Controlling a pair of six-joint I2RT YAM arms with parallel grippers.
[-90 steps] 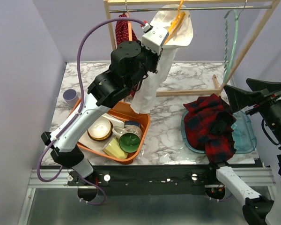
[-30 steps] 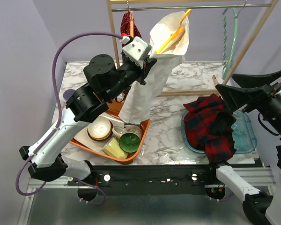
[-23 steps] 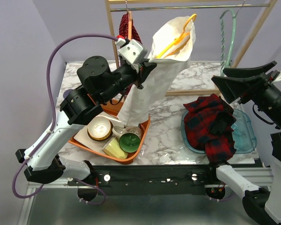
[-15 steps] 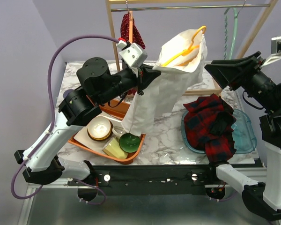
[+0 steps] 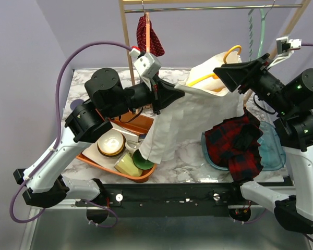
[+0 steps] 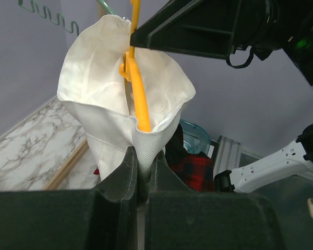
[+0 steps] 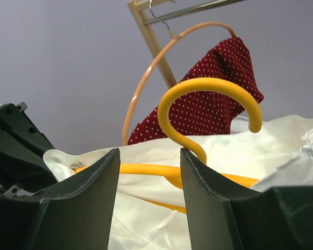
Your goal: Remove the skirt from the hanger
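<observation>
now, pinching the waistband of the skirt (image 6: 104, 99) in the left gripper (image 6: 142, 162), jaws pressed together on the cloth just below the hanger (image 6: 137, 94). holding skirt and hanger together off the rail (image 5: 198, 8), up in the air over the middle of the table (image 5: 189, 158), hem trailing down toward the orange tray (image 5: 141, 125). hovering the right gripper (image 7: 148, 172) at the other side, jaws spread, hook of the hanger rising just above and between them (not gripping it yet, going by the wrist view; depth of the hook between the fingers hard to tell).

judging the step in hand: getting a firm hold of the hanger for pulling the two apart. aiming for the neck under the hook rather than the curved top, likely to roll out of the pads. closing squarely on plastic alone, catching no cloth, to avoid dragging the skirt along. not tugging with the left before shutting the right jaws. then probably drawing the hanger up and away to the right while holding the skirt low, easing one end of the hanger out first, with the hanger sitting inside the waist opening. minding the plaid cloth (image 5: 240, 146) below, near enough to be snagged by a low sweep.
</observation>
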